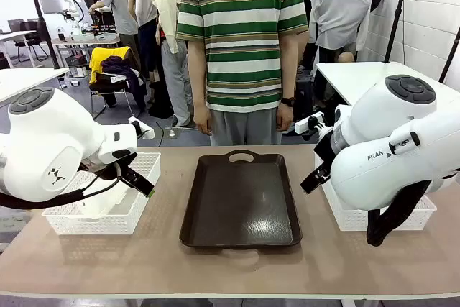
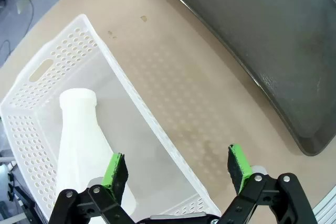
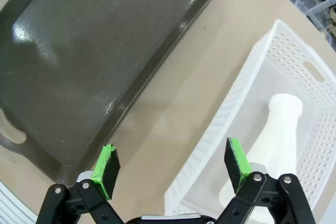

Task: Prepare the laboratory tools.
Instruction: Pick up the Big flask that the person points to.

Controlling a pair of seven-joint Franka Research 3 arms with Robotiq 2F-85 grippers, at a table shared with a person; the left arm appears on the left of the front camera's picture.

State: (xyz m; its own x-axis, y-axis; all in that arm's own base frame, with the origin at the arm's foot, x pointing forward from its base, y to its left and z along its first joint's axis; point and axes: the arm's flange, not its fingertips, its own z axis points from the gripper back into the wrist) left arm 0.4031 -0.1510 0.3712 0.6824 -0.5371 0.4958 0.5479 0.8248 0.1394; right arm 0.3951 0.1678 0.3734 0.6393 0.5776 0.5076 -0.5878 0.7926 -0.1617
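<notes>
Both tools stand wide open and hold nothing; the left gripper (image 2: 176, 166) hangs over the inner long wall of the left basket (image 2: 140, 109), near the table's left edge, and the right gripper (image 3: 171, 162) hangs over the inner wall of the right basket (image 3: 237, 94), near the right edge. One flask (image 2: 79, 129) appears to lie on its side in the left basket, its neck towards the end with the handle slot; the other flask (image 3: 276, 129) lies likewise in the right basket; the dark tray (image 1: 241, 210) sits bare in the middle of the table (image 1: 144, 267), between the baskets.

Each flask looks light, stiff and hollow; the frosted wall is probably smooth and may slip under the pads; whether it is plastic or glass I cannot tell, so a gentle squeeze seems wise. The round body is likely to roll when nudged. The best hold is probably the narrow neck just below the rim; the base looks too wide for the jaws.
</notes>
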